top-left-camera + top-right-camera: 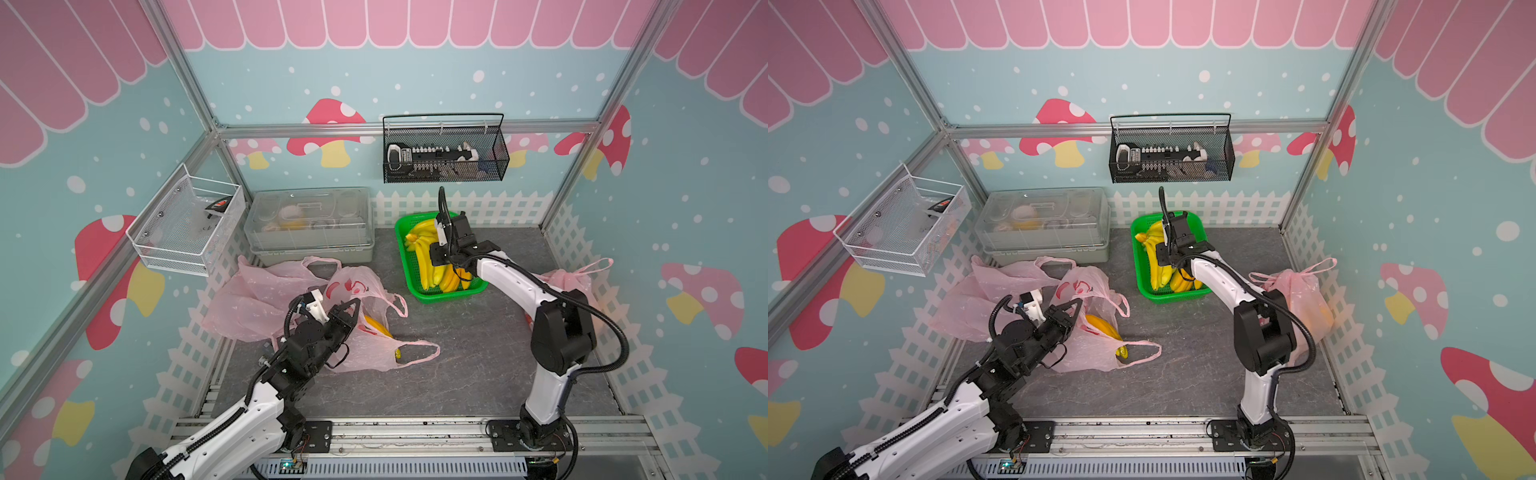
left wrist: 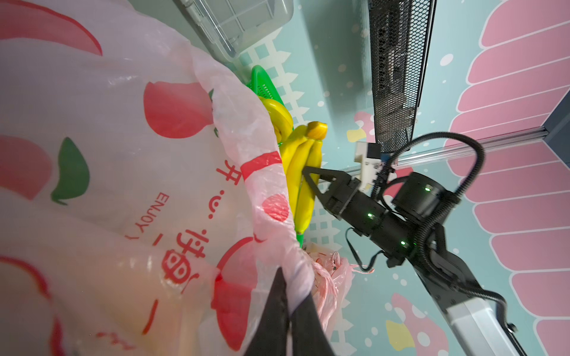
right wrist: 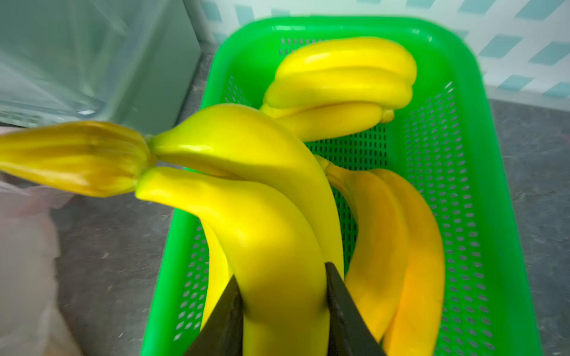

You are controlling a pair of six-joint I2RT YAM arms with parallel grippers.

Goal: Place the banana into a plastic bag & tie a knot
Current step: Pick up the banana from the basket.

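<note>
Two end effectors: left end effector (image 2: 291,286) clamped shut on the plastic bag (image 2: 123,154) rim; right end effector (image 3: 281,271) closed against both sides of a banana (image 3: 262,215) in the green basket (image 3: 339,24) on the table (image 1: 457,365).

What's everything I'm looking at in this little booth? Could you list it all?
printed bag: 1, pink, table's left
bagged banana: 1 visible, yellow, inside it
flat bags: count unclear, pink, behind it
filled bag: 1, pink, right wall
basket: 1, green, table's back
banana bunches: at least 3, yellow, in basket
lidded box: 1, clear, back left
white wire basket: 1, left wall
black wire basket: 1, back wall
table: 1, grey
left gripper: black, shut on printed bag's edge
right gripper: black, clamped on one banana bunch
</note>
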